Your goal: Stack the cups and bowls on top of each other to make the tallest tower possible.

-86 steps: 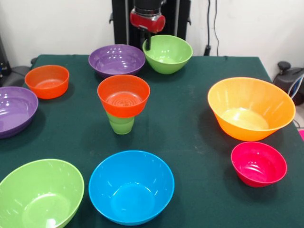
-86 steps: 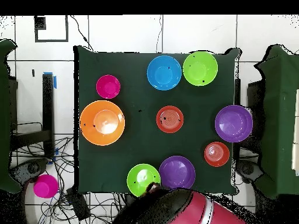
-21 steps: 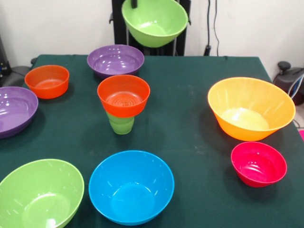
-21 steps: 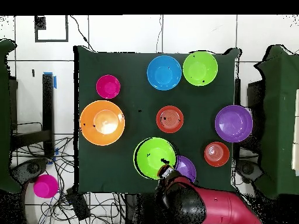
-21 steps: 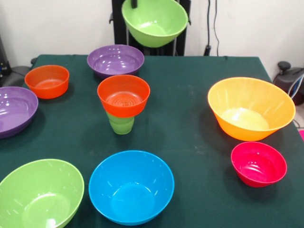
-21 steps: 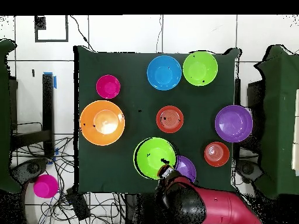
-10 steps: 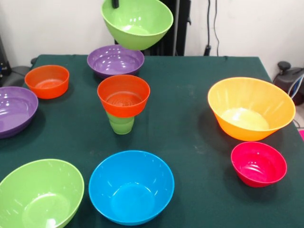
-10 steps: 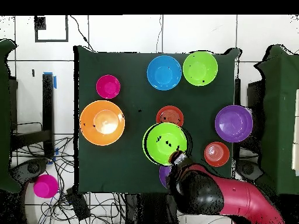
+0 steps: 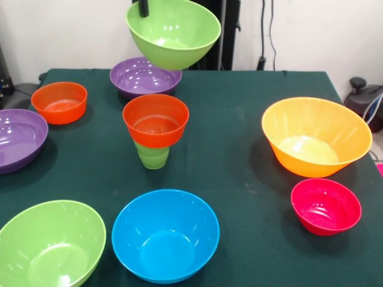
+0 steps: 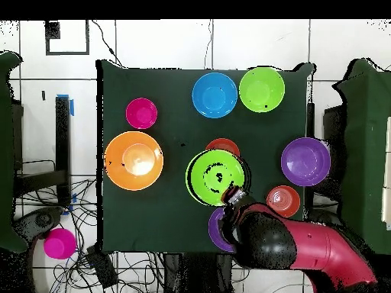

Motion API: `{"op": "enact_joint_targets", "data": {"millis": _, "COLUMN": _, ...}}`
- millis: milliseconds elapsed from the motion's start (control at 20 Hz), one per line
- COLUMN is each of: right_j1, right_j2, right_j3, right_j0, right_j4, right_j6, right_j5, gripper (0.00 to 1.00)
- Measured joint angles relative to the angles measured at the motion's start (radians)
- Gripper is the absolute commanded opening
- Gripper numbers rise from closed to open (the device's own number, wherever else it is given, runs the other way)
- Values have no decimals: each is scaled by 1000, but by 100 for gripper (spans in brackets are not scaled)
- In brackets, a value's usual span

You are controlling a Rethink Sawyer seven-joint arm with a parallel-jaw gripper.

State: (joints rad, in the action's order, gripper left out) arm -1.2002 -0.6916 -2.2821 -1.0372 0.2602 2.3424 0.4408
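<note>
- Nine bowls on show, one airborne: a lime-green bowl (image 9: 173, 33) hangs tilted above the dark green table (image 9: 239, 149), the gripper (image 9: 143, 7) clamped on its rim.
- Overhead view puts the lifted bowl (image 10: 217, 177) partly over the tower (image 9: 155, 128), hiding most of it.
- Tower: small orange-red bowl (image 9: 155, 119) seated in the light-green cup (image 9: 152, 156).
- Far purple bowl (image 9: 145, 76) sits behind the tower.
- Second lime-green bowl (image 9: 51, 242) and blue bowl (image 9: 165, 234) at near edge; large orange bowl (image 9: 316, 136) and pink-red bowl (image 9: 326, 206) well apart from tower.
</note>
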Motion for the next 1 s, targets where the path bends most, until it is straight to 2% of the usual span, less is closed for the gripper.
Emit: {"op": "enact_joint_targets", "data": {"millis": 1000, "right_j1": 48, "right_j2": -6, "right_j3": 89, "right_j0": -5, "right_j4": 34, "right_j6": 0, "right_j5": 22, "gripper": 0}}
